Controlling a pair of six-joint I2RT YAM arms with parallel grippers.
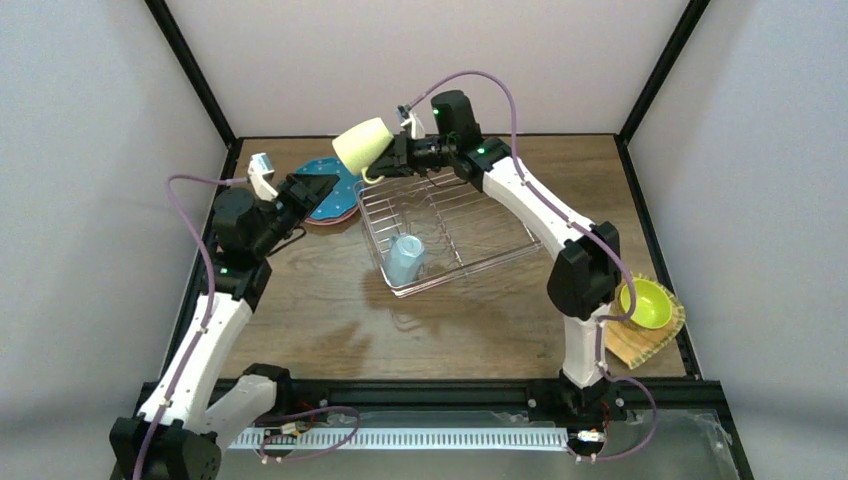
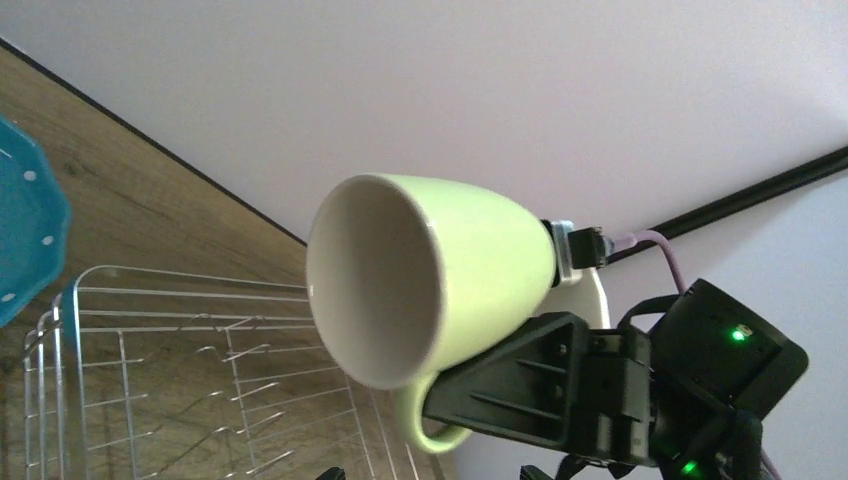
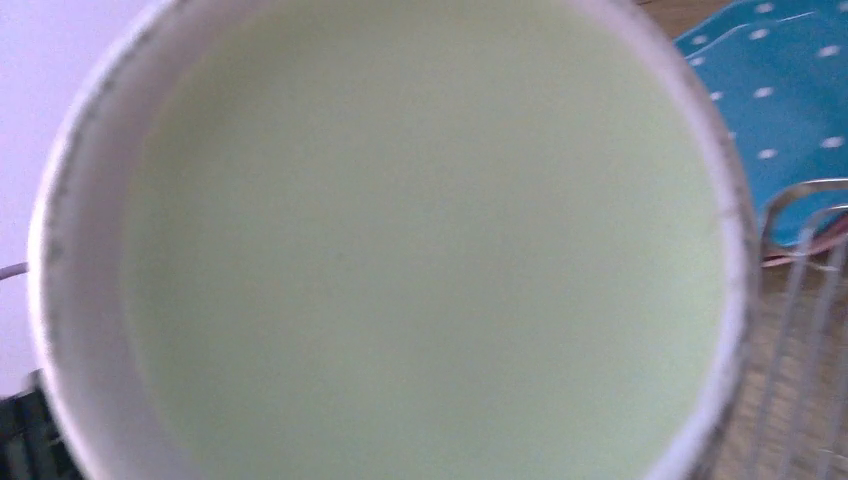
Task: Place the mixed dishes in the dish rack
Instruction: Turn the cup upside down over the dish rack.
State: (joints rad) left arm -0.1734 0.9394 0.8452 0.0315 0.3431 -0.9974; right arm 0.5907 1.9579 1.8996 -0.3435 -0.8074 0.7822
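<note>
A pale green mug hangs in the air over the back left corner of the wire dish rack, and my right gripper is shut on it at the handle side. Seen from the left wrist, the mug points its mouth at the camera, with a black finger beside its handle. The mug's base fills the right wrist view and hides the jaws. My left gripper stands open and empty over the blue dotted plate. A light blue mug lies in the rack.
A pink plate's edge shows under the blue dotted plate, left of the rack. A lime bowl sits on a woven tan plate at the right table edge, beside the right arm. Black frame posts stand at the back corners.
</note>
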